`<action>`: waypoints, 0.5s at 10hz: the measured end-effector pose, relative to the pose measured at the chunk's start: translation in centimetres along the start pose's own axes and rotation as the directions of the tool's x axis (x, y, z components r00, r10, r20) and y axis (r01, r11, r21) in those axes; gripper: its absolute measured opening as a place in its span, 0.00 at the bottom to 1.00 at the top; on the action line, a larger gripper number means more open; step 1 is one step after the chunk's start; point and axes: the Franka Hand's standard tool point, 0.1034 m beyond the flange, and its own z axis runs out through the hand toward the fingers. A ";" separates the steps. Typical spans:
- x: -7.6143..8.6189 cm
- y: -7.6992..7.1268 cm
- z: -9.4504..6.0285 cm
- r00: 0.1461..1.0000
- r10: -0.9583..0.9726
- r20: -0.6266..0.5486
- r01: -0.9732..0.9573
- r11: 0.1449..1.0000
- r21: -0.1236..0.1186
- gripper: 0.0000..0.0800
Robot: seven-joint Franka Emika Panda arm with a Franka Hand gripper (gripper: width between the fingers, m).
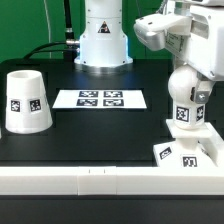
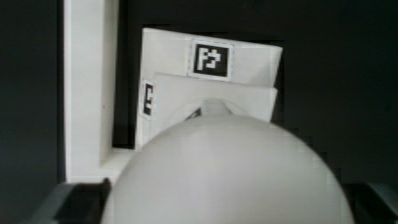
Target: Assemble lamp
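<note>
The round-headed bulb point(image 1: 186, 92) stands upright with its stem on the square stepped base point(image 1: 192, 152) at the exterior view's right. My gripper point(image 1: 187, 68) comes down from above and is shut on the bulb's head. In the wrist view the bulb head point(image 2: 214, 165) fills the space between my two dark fingers point(image 2: 75, 203), and the tagged base point(image 2: 169, 55) lies beyond it. The conical shade point(image 1: 27, 100) stands alone at the exterior view's left, its wide end down.
The marker board point(image 1: 100, 98) lies flat in the middle of the black table. A white rail point(image 1: 100, 182) runs along the table's near edge, close to the base, and also shows in the wrist view point(image 2: 89, 80). The arm's white pedestal point(image 1: 103, 40) stands at the back.
</note>
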 end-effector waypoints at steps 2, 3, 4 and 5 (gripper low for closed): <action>0.0 0.0 0.0 1.000 0.001 0.000 -0.001 1.000 0.000 0.72; 0.0 0.0 0.0 1.000 0.021 0.000 -0.021 1.000 0.000 0.72; -0.1 0.0 0.0 0.999 0.048 0.000 -0.048 0.999 0.000 0.72; -0.1 -0.1 0.0 0.993 0.120 -0.006 -0.120 0.993 0.010 0.72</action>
